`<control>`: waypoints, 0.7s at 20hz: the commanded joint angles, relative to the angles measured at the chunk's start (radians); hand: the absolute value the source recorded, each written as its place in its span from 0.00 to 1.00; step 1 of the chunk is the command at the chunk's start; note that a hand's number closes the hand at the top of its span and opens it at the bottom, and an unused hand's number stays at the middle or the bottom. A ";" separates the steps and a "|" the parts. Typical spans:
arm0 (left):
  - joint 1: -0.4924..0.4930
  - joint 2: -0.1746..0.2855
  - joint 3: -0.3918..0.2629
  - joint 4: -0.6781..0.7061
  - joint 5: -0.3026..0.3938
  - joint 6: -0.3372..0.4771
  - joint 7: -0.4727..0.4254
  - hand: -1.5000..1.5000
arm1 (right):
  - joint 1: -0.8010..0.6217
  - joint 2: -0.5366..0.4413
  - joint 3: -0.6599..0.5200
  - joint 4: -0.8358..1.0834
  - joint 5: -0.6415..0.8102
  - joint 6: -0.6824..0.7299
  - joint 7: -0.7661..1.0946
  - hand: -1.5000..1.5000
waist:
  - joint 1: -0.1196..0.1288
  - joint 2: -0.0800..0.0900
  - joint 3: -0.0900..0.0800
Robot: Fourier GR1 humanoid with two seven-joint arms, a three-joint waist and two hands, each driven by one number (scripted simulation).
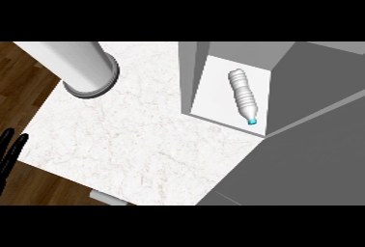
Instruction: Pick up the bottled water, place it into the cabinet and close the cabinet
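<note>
The clear ribbed plastic water bottle [244,95] is lying on its side on the white floor inside the open grey cabinet [191,77], its turquoise cap [251,121] pointing toward the compartment's front edge. The left robot hand [14,152] is resting at the view's left edge, black fingers straight and pointing up, holding nothing, well apart from the bottle. A pale grey cylinder [82,65] is standing at the upper left of the white marbled surface [135,144].

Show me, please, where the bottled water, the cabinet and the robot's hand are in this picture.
bottled water [243,94]: head view, the ribbed middle of its body.
cabinet [214,89]: head view, the bare white floor left of the bottle.
left hand [14,152]: head view, a black finger at the left edge.
</note>
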 commanded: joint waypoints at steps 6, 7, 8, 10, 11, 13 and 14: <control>-0.003 0.015 0.012 0.010 0.015 -0.022 0.011 0.00 | -0.149 0.087 -0.017 0.069 -0.002 -0.078 0.153 1.00 | 0.002 -0.013 0.001; -0.009 0.010 0.005 0.015 0.014 -0.019 0.014 0.00 | -0.176 0.089 -0.026 0.087 0.006 -0.080 0.170 1.00 | -0.005 -0.010 0.001; -0.015 0.021 0.020 0.013 0.025 -0.028 0.015 0.00 | -0.203 0.086 -0.033 0.103 0.002 -0.073 0.190 1.00 | 0.002 -0.011 0.002; -0.012 0.014 0.017 0.021 0.026 -0.024 0.014 0.00 | -0.257 0.111 -0.044 0.140 0.007 -0.086 0.219 1.00 | 0.006 -0.010 0.002; -0.013 0.013 0.011 0.029 0.020 -0.027 0.015 0.00 | -0.286 0.110 -0.054 0.156 0.005 -0.084 0.244 1.00 | -0.001 -0.010 0.001; -0.017 0.013 0.019 0.029 0.024 -0.022 0.015 0.00 | -0.335 0.137 -0.069 0.205 -0.001 -0.104 0.285 1.00 | -0.010 -0.016 0.004; -0.023 0.010 0.021 0.030 0.023 -0.020 0.011 0.00 | -0.365 0.145 -0.075 0.226 -0.008 -0.105 0.304 1.00 | -0.010 -0.017 0.004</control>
